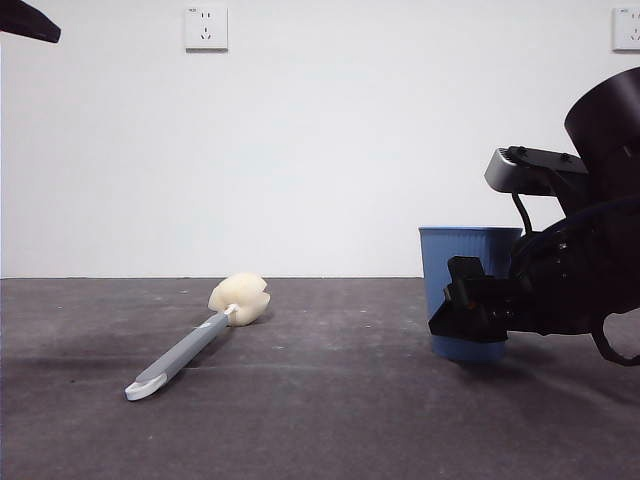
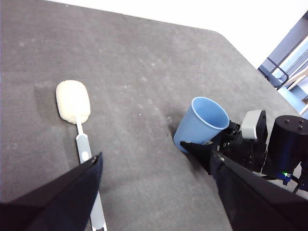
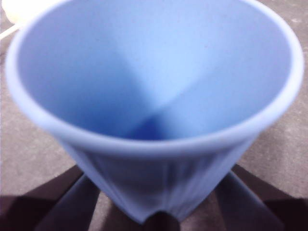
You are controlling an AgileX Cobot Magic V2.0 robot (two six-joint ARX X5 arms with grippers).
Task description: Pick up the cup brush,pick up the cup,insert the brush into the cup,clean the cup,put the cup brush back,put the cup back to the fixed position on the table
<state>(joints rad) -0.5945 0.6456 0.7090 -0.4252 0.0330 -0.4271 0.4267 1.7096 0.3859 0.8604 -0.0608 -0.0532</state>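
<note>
Looking level across the surface, the cup is seen upright at the right, its lower front hidden by the right claw, whose arm is cut off by the picture's edge; the cup's base touches the surface. The cup brush lies flat well apart to the left, sponge head farther back. A wall socket is seen above. From the left wrist, the left claw is held spread wide and empty above the brush handle; the cup is seen beyond. From the right wrist, the blurred cup fills the picture, the jaws closed on its lower sides.
</note>
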